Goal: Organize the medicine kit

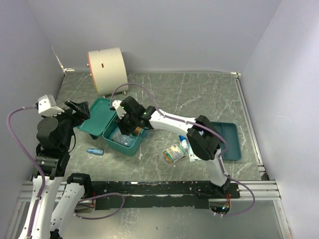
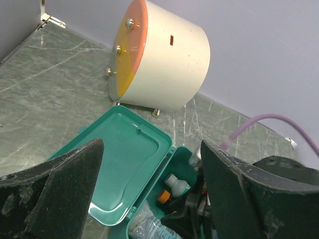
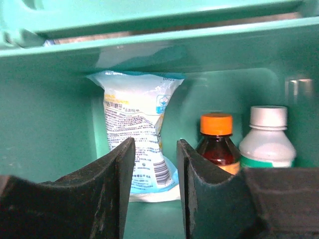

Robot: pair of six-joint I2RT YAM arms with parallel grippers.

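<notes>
Grey-green marbled table (image 1: 199, 94): cream drum (image 1: 105, 69) far left, open teal medicine kit (image 1: 97, 122) (lid laid leftwards) centre-left, small blue tube (image 1: 94, 151) just near-left of it, printed packets (image 1: 173, 153) nr centre, shallow teal tray (image 1: 232, 144) at rt.

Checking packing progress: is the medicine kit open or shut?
Open. Its lid lies flat beside the medicine kit; bottles and a packet show inside.

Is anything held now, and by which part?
Nothing is held: the left gripper is open, and the right gripper, inside the medicine kit, has nothing between its fingers.
</notes>
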